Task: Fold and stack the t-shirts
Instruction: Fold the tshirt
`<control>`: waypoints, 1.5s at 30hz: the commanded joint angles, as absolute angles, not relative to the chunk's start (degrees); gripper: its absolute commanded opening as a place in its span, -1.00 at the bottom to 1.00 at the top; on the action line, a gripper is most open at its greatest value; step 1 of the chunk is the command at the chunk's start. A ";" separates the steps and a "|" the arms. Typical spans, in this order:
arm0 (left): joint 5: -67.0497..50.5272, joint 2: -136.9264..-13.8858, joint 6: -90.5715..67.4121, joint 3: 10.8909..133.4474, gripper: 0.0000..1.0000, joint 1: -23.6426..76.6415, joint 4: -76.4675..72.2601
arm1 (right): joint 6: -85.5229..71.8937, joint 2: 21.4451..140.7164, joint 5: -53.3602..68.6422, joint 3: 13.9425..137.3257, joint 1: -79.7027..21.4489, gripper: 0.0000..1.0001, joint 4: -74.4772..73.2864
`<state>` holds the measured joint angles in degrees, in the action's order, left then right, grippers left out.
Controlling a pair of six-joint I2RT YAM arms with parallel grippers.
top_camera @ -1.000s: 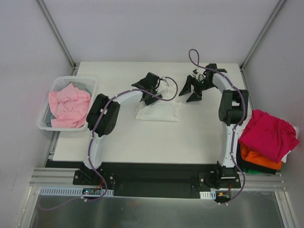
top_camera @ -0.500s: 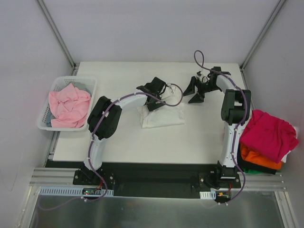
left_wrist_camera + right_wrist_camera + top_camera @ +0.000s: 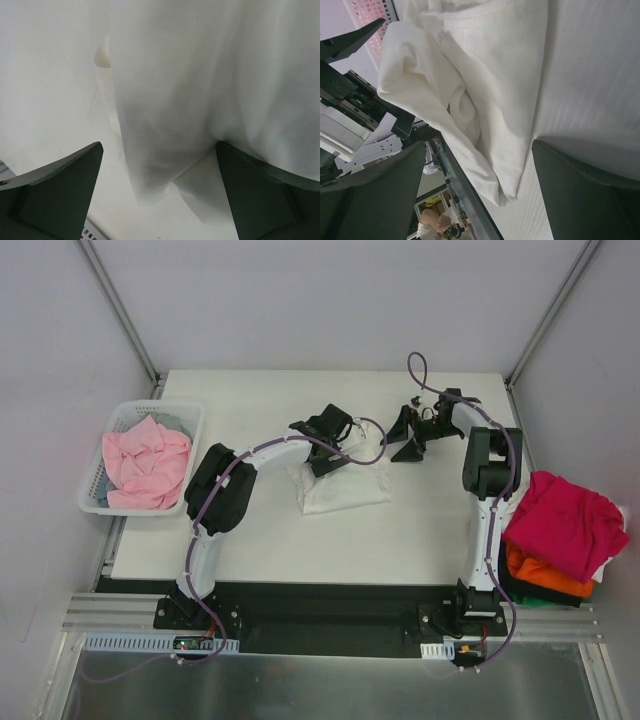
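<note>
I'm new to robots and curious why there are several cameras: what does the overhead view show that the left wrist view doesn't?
Overhead only: the right arm, the pink t-shirt in the basket, the magenta t-shirt topping the pile at the right. Left wrist only: close-up creases in the white t-shirt between the open left jaws. Both: that white t-shirt lying on the table.
</note>
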<state>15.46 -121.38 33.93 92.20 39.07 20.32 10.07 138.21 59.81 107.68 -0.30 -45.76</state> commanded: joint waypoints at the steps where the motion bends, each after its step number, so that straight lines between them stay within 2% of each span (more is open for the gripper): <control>1: 14.41 -119.79 32.61 93.16 0.99 40.08 25.14 | 10.46 138.87 62.49 108.90 -0.17 0.84 -43.86; 26: 14.15 -121.11 32.26 95.10 0.99 40.08 25.58 | 16.17 132.72 64.42 100.20 -5.63 0.89 -44.74; 35: 14.41 -120.85 32.87 94.57 0.99 39.99 25.58 | 18.45 130.52 61.27 101.60 -2.73 0.89 -46.93; 45: 13.71 -120.67 32.34 93.96 0.99 39.99 25.58 | 18.81 132.71 58.36 109.07 -0.18 0.90 -50.01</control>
<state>15.22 -121.38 33.43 93.41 39.44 23.29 17.10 134.56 59.05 104.60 -0.34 -47.94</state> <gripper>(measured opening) 0.993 0.947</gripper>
